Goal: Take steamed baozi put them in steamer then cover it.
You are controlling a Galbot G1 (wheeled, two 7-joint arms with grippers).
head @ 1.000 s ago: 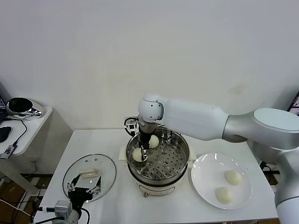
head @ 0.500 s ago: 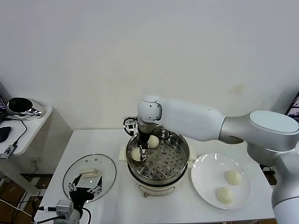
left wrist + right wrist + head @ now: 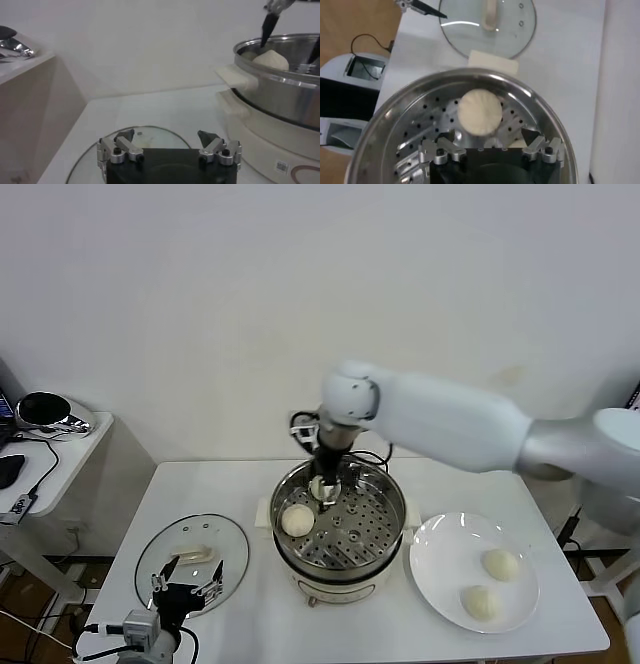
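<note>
Two baozi in the steamer, two left on the plate on the right arm's side.

Head view: right gripper (image 3: pixel 322 487) over the steamer (image 3: pixel 340 522), one bun (image 3: pixel 297 520) on the tray, another partly hidden beneath it; remaining baozi (image 3: pixel 498 563) on the plate (image 3: pixel 440 564). Left wrist view: left gripper (image 3: pixel 169 145), jaws wide, over the cover (image 3: pixel 145 135) (idle). Right wrist view: jaws wide, empty.

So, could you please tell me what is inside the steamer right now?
Inside the steamer, two baozi sit on the perforated tray; the right gripper partly hides the farther one.
</note>
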